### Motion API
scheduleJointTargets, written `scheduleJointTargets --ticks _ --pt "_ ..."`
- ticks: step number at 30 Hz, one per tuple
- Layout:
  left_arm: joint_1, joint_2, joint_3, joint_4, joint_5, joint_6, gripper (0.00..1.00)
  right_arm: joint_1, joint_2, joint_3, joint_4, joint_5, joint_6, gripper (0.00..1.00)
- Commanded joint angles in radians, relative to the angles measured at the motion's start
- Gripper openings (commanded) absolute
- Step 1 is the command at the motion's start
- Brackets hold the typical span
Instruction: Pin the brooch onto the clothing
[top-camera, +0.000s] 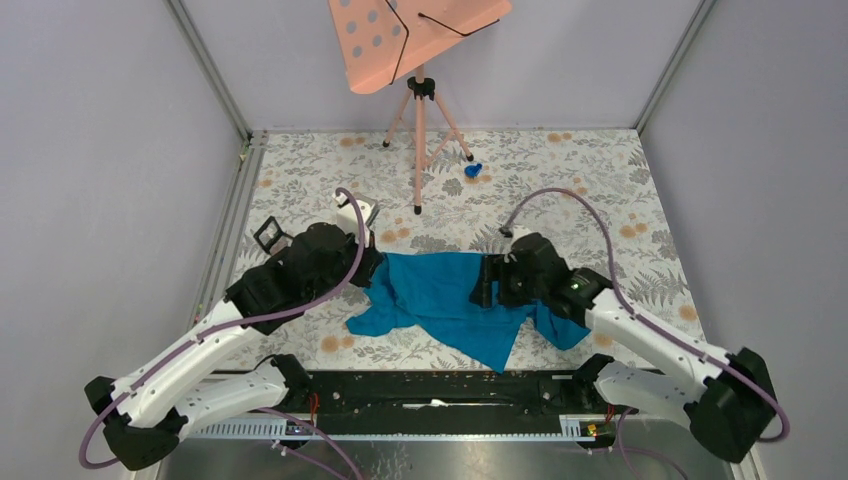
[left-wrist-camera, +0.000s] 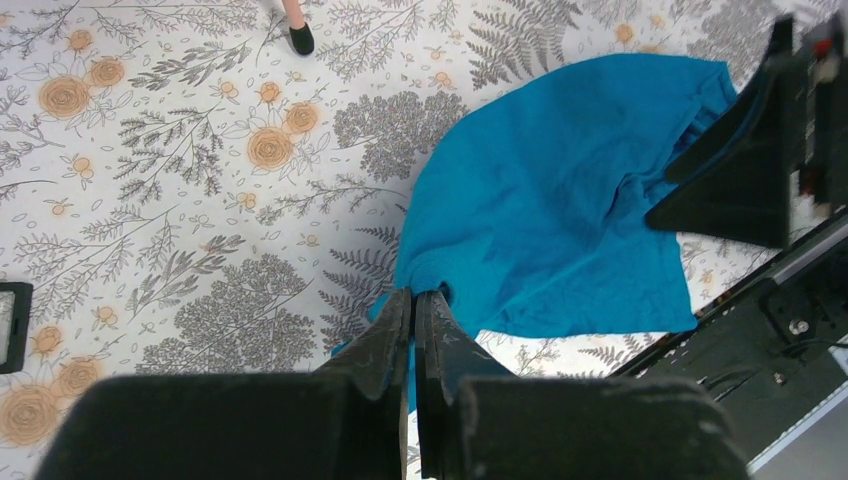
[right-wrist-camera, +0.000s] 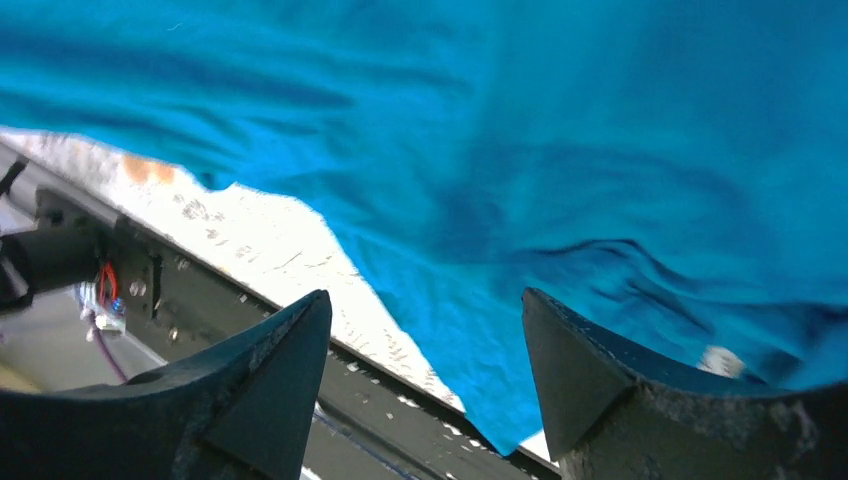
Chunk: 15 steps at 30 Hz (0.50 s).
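Right wrist: clothing (right-wrist-camera: 600, 150) beyond right gripper (right-wrist-camera: 425, 300)

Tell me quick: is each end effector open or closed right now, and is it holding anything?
Left end effector: closed, apparently pinching the edge of the shirt.
Right end effector: open over the shirt, holding nothing.

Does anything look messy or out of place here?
The teal T-shirt lies rumpled rather than spread flat, one corner trailing toward the near edge of the table. A small blue lump sits alone beside a foot of the pink stand.
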Motion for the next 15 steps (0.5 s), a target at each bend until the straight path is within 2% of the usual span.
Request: scheduleJointTargets --ticks 1,8,15 --pt "0.009 -0.03 -0.001 0.085 -0.013 -0.056 0.0 0.179 0.065 0.082 0.189 0.099 -0.043 0.78" --pt "0.02 -0.045 0.012 0.094 -0.007 -0.069 0.0 0.435 0.184 0.07 0.474 0.193 -0.16 0.72" --pt "0.033 -0.06 0.031 0.083 0.005 -0.064 0.0 0.478 0.393 0.101 0.503 0.301 -0.244 0.65"
